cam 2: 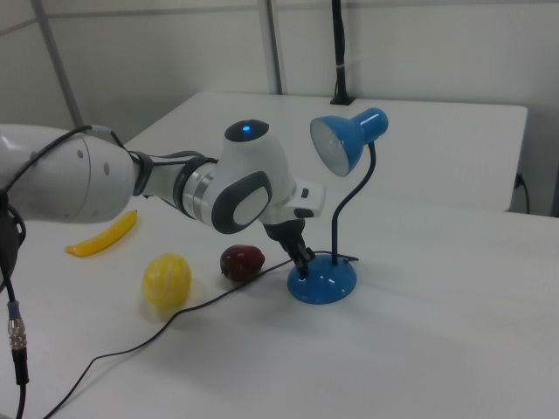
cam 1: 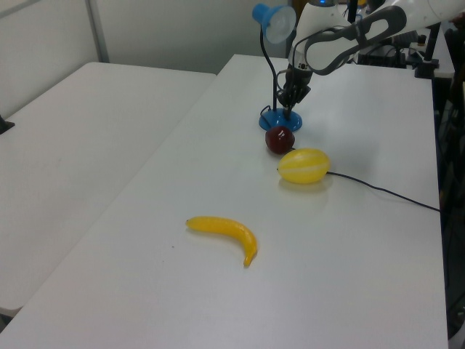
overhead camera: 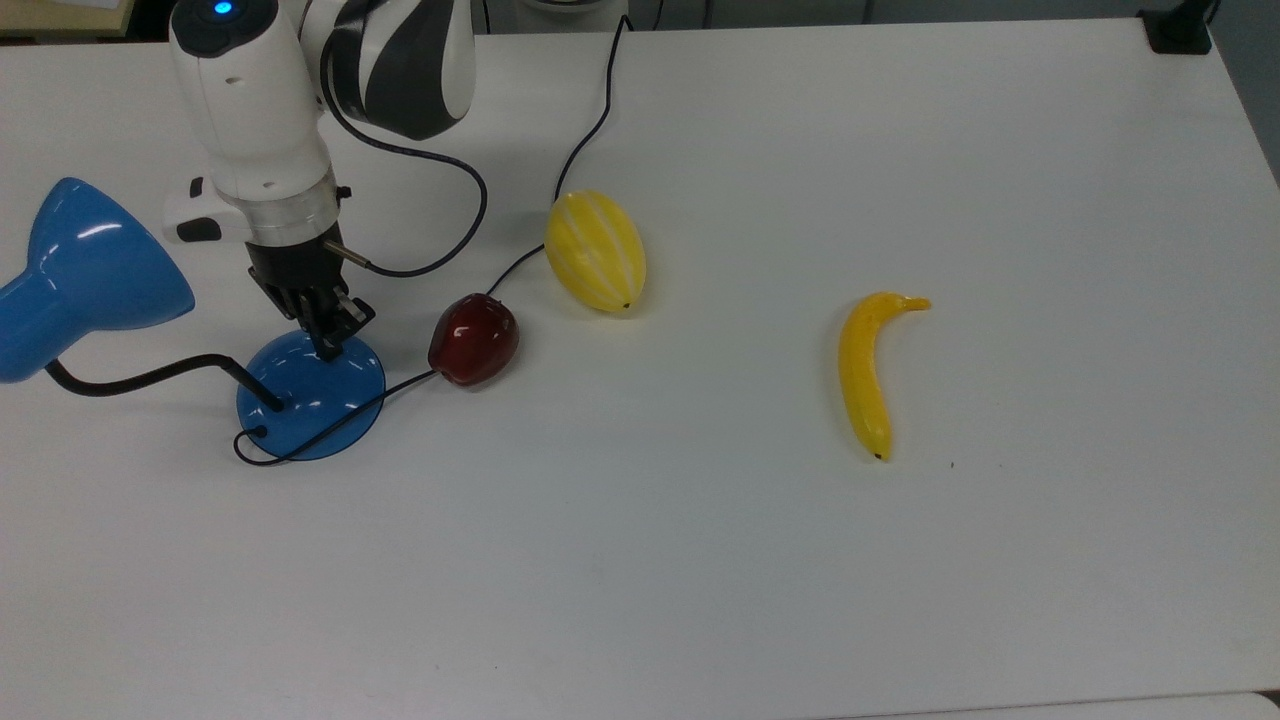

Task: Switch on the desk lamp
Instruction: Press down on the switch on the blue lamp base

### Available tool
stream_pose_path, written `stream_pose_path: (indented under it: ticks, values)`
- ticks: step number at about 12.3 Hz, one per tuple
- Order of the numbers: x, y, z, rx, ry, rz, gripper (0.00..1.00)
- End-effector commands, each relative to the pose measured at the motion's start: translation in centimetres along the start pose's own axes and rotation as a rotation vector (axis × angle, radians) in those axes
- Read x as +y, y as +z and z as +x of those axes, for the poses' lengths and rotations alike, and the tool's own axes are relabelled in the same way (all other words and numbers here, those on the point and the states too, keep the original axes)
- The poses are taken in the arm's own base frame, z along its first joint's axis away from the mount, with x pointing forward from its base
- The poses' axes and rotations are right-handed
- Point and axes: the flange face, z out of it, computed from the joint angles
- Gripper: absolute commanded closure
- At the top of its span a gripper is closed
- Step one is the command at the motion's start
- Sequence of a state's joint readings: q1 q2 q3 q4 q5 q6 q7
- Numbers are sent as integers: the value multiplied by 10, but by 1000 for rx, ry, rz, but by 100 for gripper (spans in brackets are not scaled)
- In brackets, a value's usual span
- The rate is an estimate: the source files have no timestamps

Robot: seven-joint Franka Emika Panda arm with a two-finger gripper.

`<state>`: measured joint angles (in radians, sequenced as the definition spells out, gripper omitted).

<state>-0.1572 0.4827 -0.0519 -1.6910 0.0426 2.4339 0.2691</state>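
Observation:
The desk lamp stands at the top view's left: a glossy blue cone shade (overhead camera: 85, 275), a bent black gooseneck (overhead camera: 140, 377) and a round blue base (overhead camera: 310, 395). The lamp shade (cam 2: 347, 140) looks unlit in the right view. My gripper (overhead camera: 327, 345) points down with its shut fingertips pressed on the far part of the base, covering the small switch. In the right view the gripper (cam 2: 302, 265) touches the base (cam 2: 323, 284) on its left side. In the left view the gripper (cam 1: 288, 110) sits on the base (cam 1: 280, 120).
The lamp's black cord (overhead camera: 590, 125) runs from the base past a dark red apple (overhead camera: 474, 339) and a yellow striped melon (overhead camera: 595, 250) to the table's far edge. A banana (overhead camera: 868, 370) lies to the top view's right on the white table (overhead camera: 700, 560).

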Motion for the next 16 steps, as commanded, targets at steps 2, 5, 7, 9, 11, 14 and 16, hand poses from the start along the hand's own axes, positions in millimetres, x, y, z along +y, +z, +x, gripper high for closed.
stream_pose_path:
  ticks: [2, 5, 7, 9, 11, 14, 16]
  values:
    - [-6, 4, 4, 36, 15, 4, 100]
    - [-6, 13, 5, 33, 10, -6, 100]
    - [-5, 19, 4, 26, 11, -10, 100]
    - [-6, 22, 8, 47, 11, -4, 100]
    - [-7, 24, 10, 58, 12, 0, 100]
    - [-4, 18, 12, 66, 16, 1, 100]
    - [-4, 5, 15, 76, 17, 5, 100]
